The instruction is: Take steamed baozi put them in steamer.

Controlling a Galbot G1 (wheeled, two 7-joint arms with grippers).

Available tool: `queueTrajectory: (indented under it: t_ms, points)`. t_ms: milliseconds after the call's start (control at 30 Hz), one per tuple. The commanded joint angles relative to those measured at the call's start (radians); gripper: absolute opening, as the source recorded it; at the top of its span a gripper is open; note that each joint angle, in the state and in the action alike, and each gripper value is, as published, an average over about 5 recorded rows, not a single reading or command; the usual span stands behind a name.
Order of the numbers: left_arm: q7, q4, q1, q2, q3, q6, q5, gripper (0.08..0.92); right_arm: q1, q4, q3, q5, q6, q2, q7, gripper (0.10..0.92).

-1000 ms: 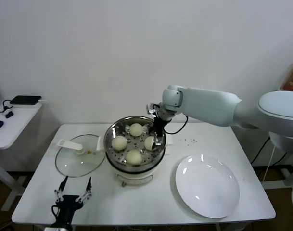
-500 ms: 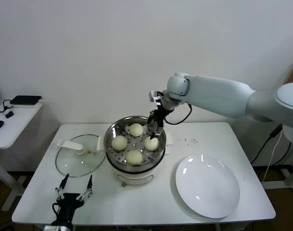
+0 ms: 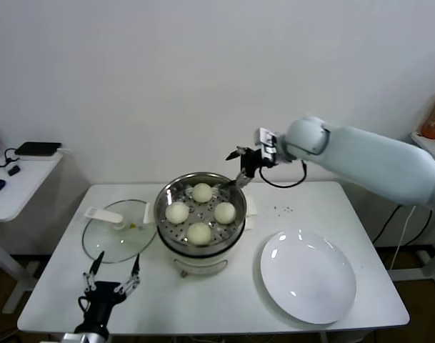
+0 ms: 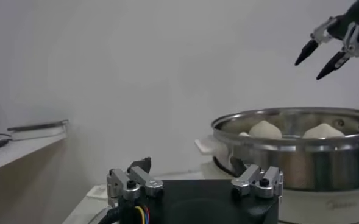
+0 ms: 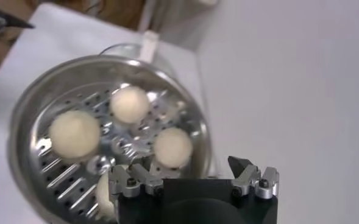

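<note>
Since all four small round cream-white baozi (image 3: 201, 212) already lie on the perforated tray inside the round shiny stainless-steel steamer (image 3: 163, 202), the loading looks finished as far as these views show. The buns sit apart from one another, well below and in front of the right gripper's jaws, and none is between them. The steamer stands on its white electric base on the white rectangular table (image 3: 360, 223).

The right gripper (image 3: 238, 153) hangs in the air above and just behind the steamer's far rim, its jaws spread wide and holding nothing. Nearer the robot than those jaws and to their right, the large round white plate (image 3: 308, 277) lies bare, with no bun on it, which supports the judgement that nothing is left to carry. On the other side of the steamer from the plate, the round glass lid (image 3: 118, 230) with its white handle rests flat on the table, off the pot.

The left gripper (image 3: 111, 274) is up in the air at the table's near edge, jaws open and empty, well apart from the buns.
</note>
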Motion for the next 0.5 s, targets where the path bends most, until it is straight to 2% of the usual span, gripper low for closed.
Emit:
queueTrajectory:
  t_ms: [33,200,333,500]
  points:
    - [0.014,-0.035,0.017,-0.019,0.016,-0.011,0.006,0.823,-0.59,0.277,0.59,-0.171,0.153,-0.353,0.42,0.823]
    - [-0.006,-0.043,0.033,-0.033,0.036,-0.022,0.023,0.823,-0.969,0.329,0.977,-0.22,0.195,-0.314,0.503,0.823]
    - [-0.015,-0.056,0.05,-0.039,0.046,-0.028,0.031,0.823,-1.264,0.348,1.243,-0.307,0.264,-0.192,0.544,0.823]
    - [-0.033,-0.06,0.048,-0.044,0.042,-0.016,0.032,0.823,-1.517,0.382,1.426,-0.383,0.341,-0.005,0.58,0.823]
